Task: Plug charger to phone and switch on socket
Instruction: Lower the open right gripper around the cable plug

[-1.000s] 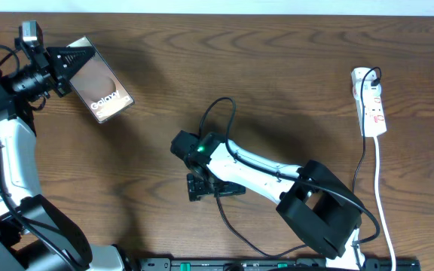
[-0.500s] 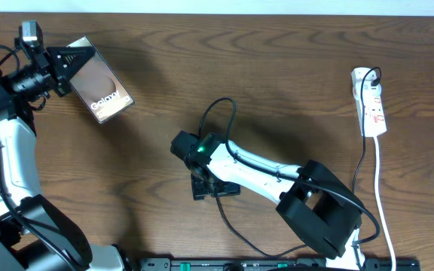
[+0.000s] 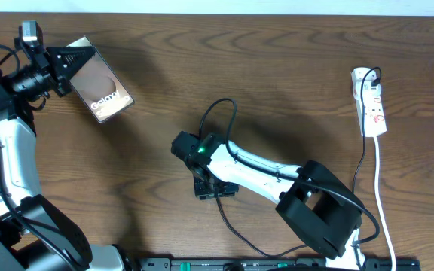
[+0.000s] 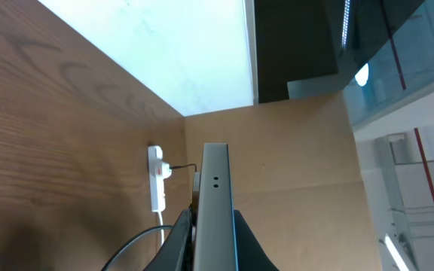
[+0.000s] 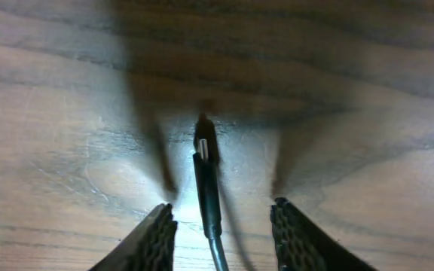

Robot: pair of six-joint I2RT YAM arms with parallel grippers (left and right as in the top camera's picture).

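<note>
While left end effector (image 3: 77,60) pinches phone (image 3: 104,94) (lettered "Galaxy"), right end effector (image 5: 222,211) spread astride charger (image 5: 206,181) tip

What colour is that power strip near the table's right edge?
The socket is white with red markings; the overhead view shows it best.

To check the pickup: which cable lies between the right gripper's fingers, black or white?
The thin black charger: its plug tip lies between the fingers of the right gripper. The white cord runs from the socket.
</note>
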